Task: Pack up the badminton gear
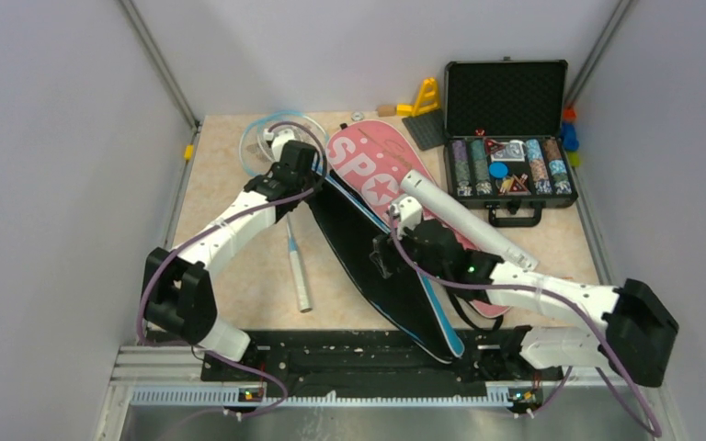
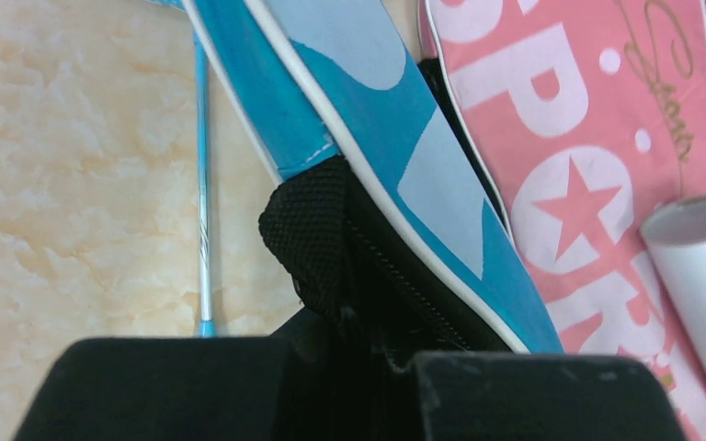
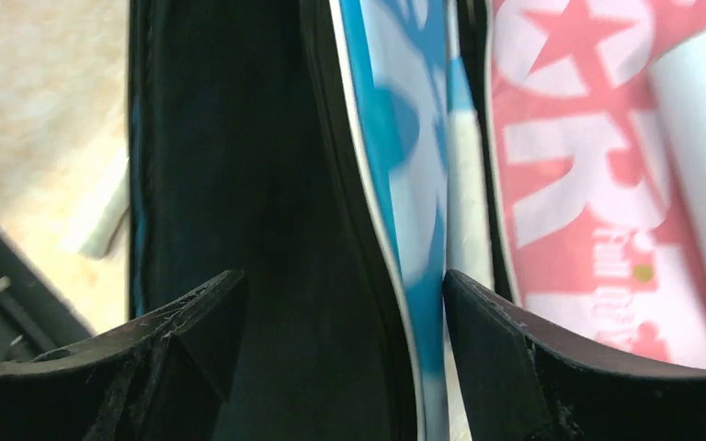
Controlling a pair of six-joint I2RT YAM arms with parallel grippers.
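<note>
My left end effector is pinched narrow on the black lining at the edge of the blue cover, up at its far end. My right end effector is spread wide, with a finger on either side of that cover's raised rim. The cover hangs open over the middle of the tabletop, right against the pink cover. The white tube rests across the pink one. One racket lies on the tabletop, left of the blue cover.
</note>
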